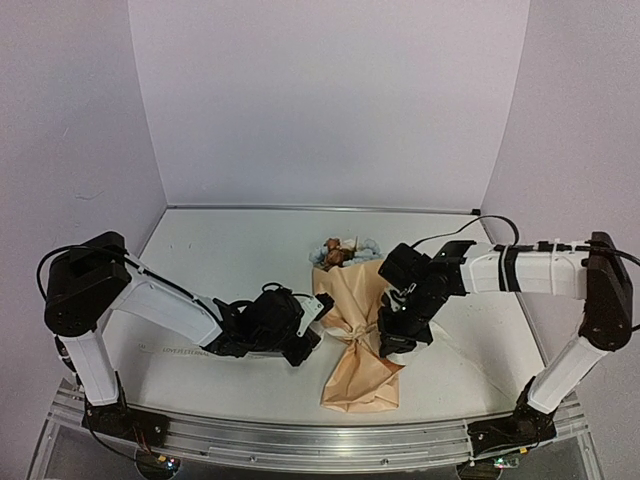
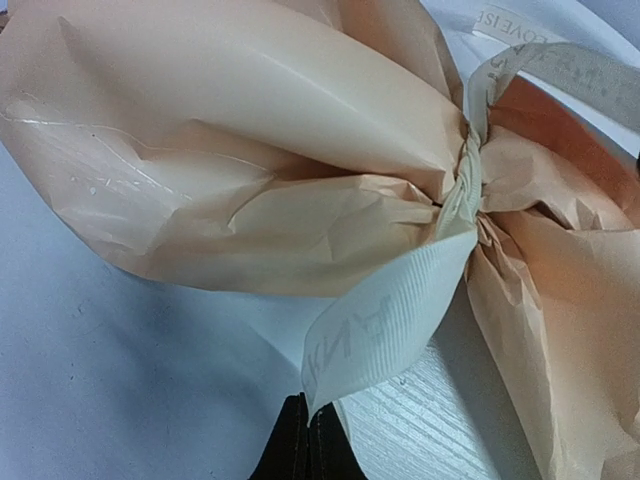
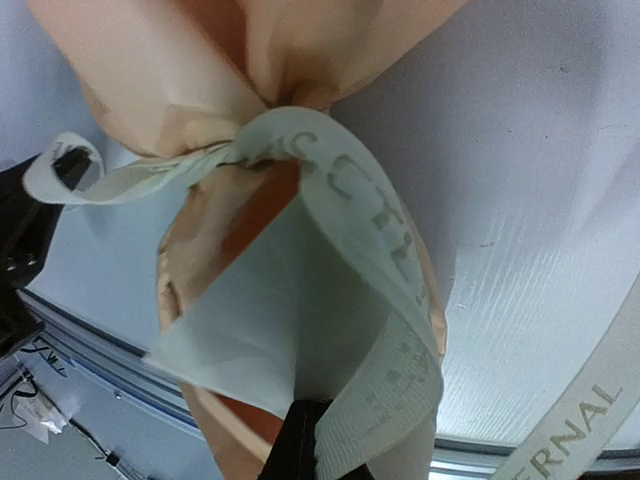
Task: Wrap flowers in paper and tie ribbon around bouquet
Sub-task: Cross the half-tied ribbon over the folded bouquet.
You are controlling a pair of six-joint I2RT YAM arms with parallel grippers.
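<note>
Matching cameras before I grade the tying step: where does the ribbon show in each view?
Top external: ribbon, a lettered strip on the table under the left arm.
Left wrist: ribbon rises from the shut jaws at bottom centre to the cinch, right of centre.
Right wrist: ribbon loops from the cinch near the top down to the jaws at bottom centre.
Shared landmark: the paper at its cinched waist.

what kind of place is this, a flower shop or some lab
Most likely a robotics lab test cell, not a shop: a white table boxed in by plain walls, a left arm and right arm bolted to an aluminium rail, and just one bouquet.
</note>
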